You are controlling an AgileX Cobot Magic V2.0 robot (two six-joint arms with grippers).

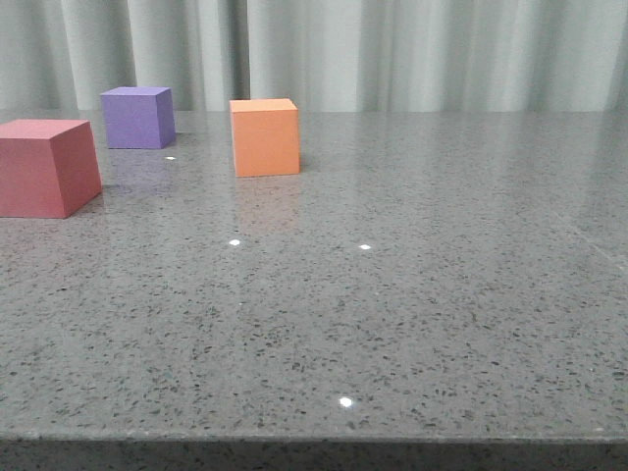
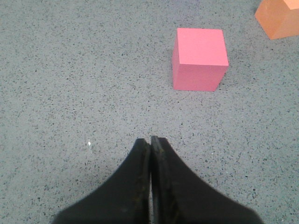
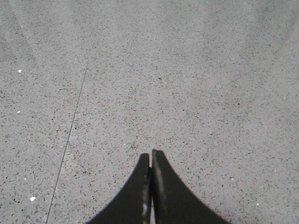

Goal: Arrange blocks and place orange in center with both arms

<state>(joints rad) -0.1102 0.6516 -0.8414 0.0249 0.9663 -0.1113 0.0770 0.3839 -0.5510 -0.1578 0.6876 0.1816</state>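
In the front view the pinkish-red cube [image 1: 44,167] sits at the left edge, the purple cube [image 1: 137,117] behind it, and the orange cube [image 1: 265,136] to their right. Neither arm shows in the front view. In the left wrist view my left gripper [image 2: 150,140] is shut and empty above the table; the pinkish-red cube [image 2: 199,58] lies ahead of it and apart, with a corner of the orange cube [image 2: 280,17] at the frame's edge. In the right wrist view my right gripper [image 3: 151,154] is shut and empty over bare table, no cube in sight.
The grey speckled stone table [image 1: 392,314] has its front edge close to the camera. A pale curtain [image 1: 412,54] hangs behind the table. A thin seam line [image 3: 70,135] runs across the tabletop in the right wrist view.
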